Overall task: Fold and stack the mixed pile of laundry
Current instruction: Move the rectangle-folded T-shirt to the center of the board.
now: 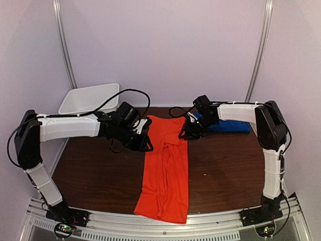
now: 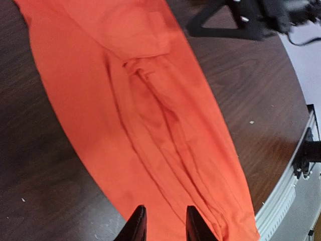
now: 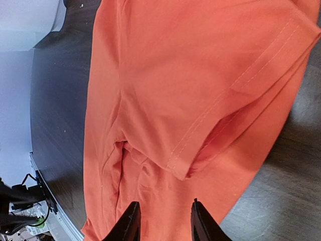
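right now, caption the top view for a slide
Left gripper and right gripper flank the far end of an orange shirt on a table, blue cloth and white bin beyond

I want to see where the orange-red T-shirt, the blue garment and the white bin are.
orange-red T-shirt (image 1: pixel 165 170): top view, middle of its body.
blue garment (image 1: pixel 233 125): top view, its visible right part.
white bin (image 1: pixel 88 100): top view, bare floor inside.

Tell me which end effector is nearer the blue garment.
Right. The right end effector hovers beside the blue garment; the left end effector is over the left edge of the orange-red T-shirt.
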Action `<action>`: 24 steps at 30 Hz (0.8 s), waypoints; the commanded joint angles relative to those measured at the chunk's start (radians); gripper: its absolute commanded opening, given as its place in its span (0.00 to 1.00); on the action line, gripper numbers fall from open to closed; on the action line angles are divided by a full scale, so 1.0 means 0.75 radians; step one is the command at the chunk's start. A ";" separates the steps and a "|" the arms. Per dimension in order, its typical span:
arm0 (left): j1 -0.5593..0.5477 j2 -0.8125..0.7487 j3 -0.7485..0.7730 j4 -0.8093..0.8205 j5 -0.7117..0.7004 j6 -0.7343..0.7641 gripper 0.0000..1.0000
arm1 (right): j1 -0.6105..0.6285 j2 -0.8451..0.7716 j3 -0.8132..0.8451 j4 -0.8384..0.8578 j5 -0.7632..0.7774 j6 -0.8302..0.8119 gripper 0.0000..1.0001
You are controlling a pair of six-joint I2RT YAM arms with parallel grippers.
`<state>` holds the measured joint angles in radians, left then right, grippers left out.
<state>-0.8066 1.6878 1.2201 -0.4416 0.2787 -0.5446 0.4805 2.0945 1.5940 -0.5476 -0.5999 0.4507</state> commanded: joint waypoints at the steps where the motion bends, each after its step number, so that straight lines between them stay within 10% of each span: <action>1: 0.024 0.186 0.067 0.072 -0.039 -0.014 0.27 | 0.038 -0.037 -0.049 0.075 -0.020 0.050 0.33; 13: 0.194 0.477 0.174 0.113 -0.138 -0.157 0.24 | -0.031 0.245 0.157 0.026 0.123 -0.007 0.25; 24: 0.314 0.657 0.484 0.066 -0.121 -0.132 0.28 | -0.118 0.581 0.841 -0.123 0.085 -0.043 0.32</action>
<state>-0.5861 2.1777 1.5311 -0.3714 0.2024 -0.6643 0.4057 2.5000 2.0922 -0.5644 -0.5449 0.4412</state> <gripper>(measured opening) 0.261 0.288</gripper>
